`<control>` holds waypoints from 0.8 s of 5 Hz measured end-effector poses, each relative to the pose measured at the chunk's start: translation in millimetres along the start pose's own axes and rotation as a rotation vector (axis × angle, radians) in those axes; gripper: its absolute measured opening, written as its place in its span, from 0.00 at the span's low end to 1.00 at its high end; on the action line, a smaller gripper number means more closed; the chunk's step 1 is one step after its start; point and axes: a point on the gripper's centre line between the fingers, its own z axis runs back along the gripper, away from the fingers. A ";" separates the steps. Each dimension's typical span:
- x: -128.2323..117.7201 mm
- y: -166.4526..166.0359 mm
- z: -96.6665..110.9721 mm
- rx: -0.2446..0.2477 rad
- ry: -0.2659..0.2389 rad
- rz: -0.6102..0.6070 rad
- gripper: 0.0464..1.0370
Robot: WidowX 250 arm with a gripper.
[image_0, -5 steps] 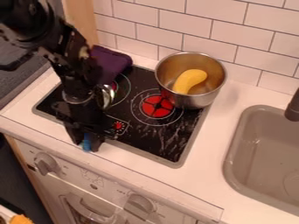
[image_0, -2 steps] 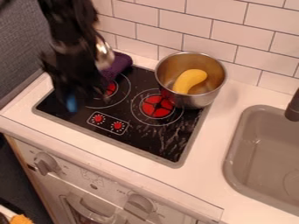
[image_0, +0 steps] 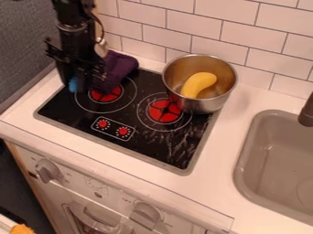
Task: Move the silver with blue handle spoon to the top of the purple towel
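Observation:
The black gripper [image_0: 74,85] hangs at the upper left, over the left edge of the stove, shut on the spoon's blue handle [image_0: 73,84]. Behind the gripper, the spoon's silver bowl [image_0: 102,47] shows at its right side, near the wall. The purple towel [image_0: 120,66] lies bunched at the back left corner of the stove, right of the gripper and partly hidden by it. Whether the spoon touches the towel I cannot tell.
A metal pot [image_0: 213,101] holding a yellow banana-like item [image_0: 198,85] stands at the back right of the black stovetop [image_0: 165,148]. The grey sink [image_0: 243,171] is set in the counter at the right, with a dark faucet [image_0: 307,114] beside it. Tiled wall runs behind.
The gripper has moved from the stove's front edge up and back toward the towel, carrying the spoon with it. Towel, pot and banana-like item look unmoved.

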 end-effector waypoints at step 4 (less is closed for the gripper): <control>37.3 -11.7 -23.7 -0.032 0.007 -0.093 0.78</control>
